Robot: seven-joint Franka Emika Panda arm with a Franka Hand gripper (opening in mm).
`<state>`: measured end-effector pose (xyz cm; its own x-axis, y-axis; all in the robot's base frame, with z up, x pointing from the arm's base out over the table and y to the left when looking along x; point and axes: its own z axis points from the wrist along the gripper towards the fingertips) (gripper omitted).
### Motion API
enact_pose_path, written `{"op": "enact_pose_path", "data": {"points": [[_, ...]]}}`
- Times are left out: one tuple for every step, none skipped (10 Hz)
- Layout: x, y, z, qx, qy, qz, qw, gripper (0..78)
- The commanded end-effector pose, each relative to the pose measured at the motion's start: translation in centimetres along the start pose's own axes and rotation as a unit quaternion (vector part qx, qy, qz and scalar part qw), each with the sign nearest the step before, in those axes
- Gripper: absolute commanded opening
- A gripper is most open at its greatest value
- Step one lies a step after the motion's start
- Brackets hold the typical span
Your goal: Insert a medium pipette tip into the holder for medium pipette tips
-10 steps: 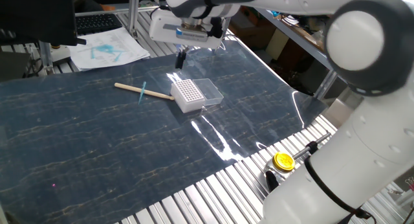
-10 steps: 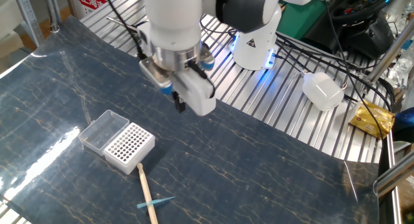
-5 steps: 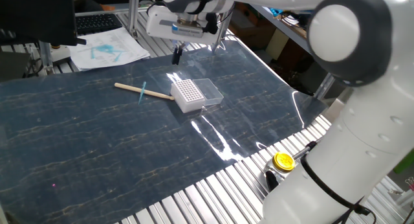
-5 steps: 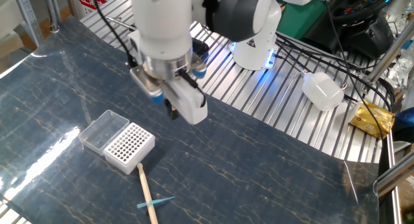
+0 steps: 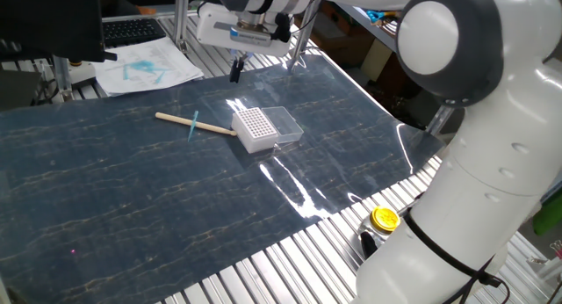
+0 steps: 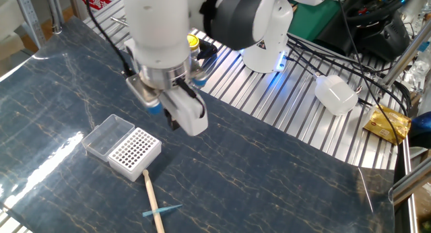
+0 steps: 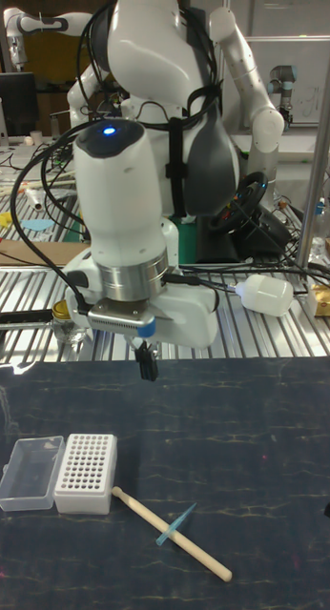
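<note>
The medium pipette tip (image 5: 193, 126) (image 6: 162, 211) (image 7: 175, 524), a small teal cone, lies across a tan wooden stick (image 5: 176, 120) (image 6: 150, 192) (image 7: 208, 560) on the dark mat. Beside the stick's end stands the holder (image 5: 255, 128) (image 6: 135, 152) (image 7: 86, 472), a white box with a grid of holes, its clear lid (image 5: 283, 121) (image 6: 104, 135) (image 7: 30, 473) folded open. My gripper (image 5: 235, 71) (image 6: 174, 122) (image 7: 146, 364) hangs above the mat behind the holder. Its dark fingers are pressed together with nothing between them, well apart from the tip.
A yellow-capped jar (image 5: 384, 219) (image 7: 62, 313) sits on the metal slats off the mat. A white plastic bottle (image 6: 335, 95) (image 7: 270, 295) and a gold packet (image 6: 387, 124) lie on the slats. Papers (image 5: 145, 67) lie at the far corner.
The gripper has moved a little over the mat, staying behind the holder. Holder, stick and tip have not moved.
</note>
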<state>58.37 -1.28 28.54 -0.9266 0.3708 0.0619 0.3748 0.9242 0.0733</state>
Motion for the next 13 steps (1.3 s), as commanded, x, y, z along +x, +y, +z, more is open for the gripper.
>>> {"op": "enact_pose_path", "data": {"points": [[-0.26,-0.04,-0.11,-0.002,-0.001,0.008,1.0000,0.0],[-0.26,-0.04,-0.11,-0.002,-0.002,0.009,1.0000,0.0],[-0.26,-0.04,-0.11,-0.003,-0.002,0.010,0.9999,0.0],[-0.26,-0.04,-0.11,-0.007,0.000,0.012,0.9999,0.0],[-0.26,-0.04,-0.11,-0.009,0.000,0.011,0.9999,0.0],[-0.26,-0.04,-0.11,-0.020,0.005,0.020,0.9996,0.0],[-0.26,-0.04,-0.11,-0.025,0.007,0.020,0.9995,0.0],[-0.26,-0.04,-0.11,-0.025,0.011,0.027,0.9993,0.0],[-0.26,-0.04,-0.11,-0.025,0.014,0.030,0.9991,0.0],[-0.26,-0.04,-0.11,-0.031,0.020,0.040,0.9986,0.0],[-0.26,-0.04,-0.11,-0.030,0.021,0.041,0.9985,0.0],[-0.26,-0.04,-0.11,-0.031,0.021,0.046,0.9982,0.0],[-0.26,-0.04,-0.11,-0.031,0.020,0.059,0.9976,0.0]]}}
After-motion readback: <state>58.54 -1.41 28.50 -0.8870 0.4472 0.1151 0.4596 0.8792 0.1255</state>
